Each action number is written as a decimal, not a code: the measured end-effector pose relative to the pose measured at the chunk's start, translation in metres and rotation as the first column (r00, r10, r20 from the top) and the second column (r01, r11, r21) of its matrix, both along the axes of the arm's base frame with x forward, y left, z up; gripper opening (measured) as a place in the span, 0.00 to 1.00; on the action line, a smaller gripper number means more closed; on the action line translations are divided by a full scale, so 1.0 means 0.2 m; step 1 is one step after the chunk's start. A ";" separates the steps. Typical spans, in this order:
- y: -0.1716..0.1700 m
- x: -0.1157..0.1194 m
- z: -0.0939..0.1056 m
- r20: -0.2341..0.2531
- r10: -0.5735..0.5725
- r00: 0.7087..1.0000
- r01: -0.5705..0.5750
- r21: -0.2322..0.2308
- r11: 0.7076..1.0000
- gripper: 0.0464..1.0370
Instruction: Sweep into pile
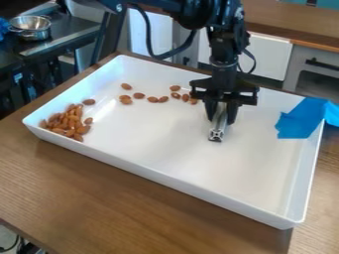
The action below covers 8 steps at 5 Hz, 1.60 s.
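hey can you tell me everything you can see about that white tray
The white tray is a shallow rectangle with low walls and a smooth, slightly shiny surface, perhaps plastic. It sits flat on the wood-grained table. Blue tape overlaps its right side in the view. Brown almonds lie on its floor, heaped near the left corner, others strung along the far side.

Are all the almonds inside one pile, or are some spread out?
Some are spread out: a heap of almonds sits at the left end of the white tray, while others lie loose farther back.
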<state>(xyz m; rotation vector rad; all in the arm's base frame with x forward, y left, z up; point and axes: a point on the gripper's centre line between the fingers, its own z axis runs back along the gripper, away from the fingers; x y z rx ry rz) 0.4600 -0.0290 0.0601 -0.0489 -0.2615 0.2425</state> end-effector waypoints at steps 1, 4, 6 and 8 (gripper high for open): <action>0.09 -0.01 0.00 0.010 0.018 1.000 -0.018 -0.015 1.000 0.34; 0.46 -0.12 0.01 -0.007 0.093 0.996 -0.094 -0.047 0.994 0.34; 0.58 -0.12 0.02 0.006 0.199 0.980 -0.199 -0.044 0.979 0.34; 0.66 -0.08 0.01 0.053 0.522 0.852 -0.518 -0.069 0.853 0.34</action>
